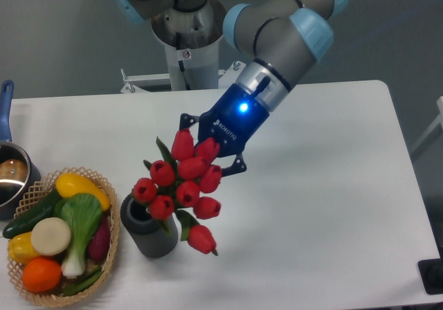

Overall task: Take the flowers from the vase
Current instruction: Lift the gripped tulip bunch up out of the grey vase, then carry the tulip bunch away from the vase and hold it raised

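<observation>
The flowers (181, 185), a bunch of red tulip buds with green leaves, hang in the air above and to the right of the vase (147, 230). The vase is a short dark grey cylinder standing upright on the white table, its dark hole partly showing beside the lowest buds. My gripper (208, 151), dark with a blue light on its body, is shut on the flowers at the bunch's upper right. The stems are hidden behind the buds.
A wicker basket (107, 254) full of colourful vegetables sits just left of the vase. A blue-handled metal pot (12, 175) stands at the table's left edge. The robot's base (183, 43) rises behind the table.
</observation>
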{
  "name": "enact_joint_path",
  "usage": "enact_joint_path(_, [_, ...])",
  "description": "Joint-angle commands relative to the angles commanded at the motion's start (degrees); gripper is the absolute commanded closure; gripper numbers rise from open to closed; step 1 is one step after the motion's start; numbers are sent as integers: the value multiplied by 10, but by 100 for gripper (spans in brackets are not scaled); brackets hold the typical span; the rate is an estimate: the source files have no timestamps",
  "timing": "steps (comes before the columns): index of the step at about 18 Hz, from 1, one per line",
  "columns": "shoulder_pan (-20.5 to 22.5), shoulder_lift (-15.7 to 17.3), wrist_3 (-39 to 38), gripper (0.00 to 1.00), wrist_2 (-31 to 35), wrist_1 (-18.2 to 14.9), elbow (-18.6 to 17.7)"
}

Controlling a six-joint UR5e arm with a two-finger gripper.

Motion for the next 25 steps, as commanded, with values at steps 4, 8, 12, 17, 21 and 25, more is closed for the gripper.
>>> enact_joint_path(4, [6, 0, -11, 100, -3, 0, 15])
enact_joint_path(8, [31, -1, -43, 100, -33, 0, 36])
enact_joint_path(12, [54, -1, -44, 100, -34, 0, 43])
enact_joint_path(17, [80, -18, -18, 100, -4, 0, 72])
enact_joint_path(21, [108, -19, 53, 100, 91, -1, 73])
enact_joint_path(25, [141, -18, 112, 100, 125, -3, 63])
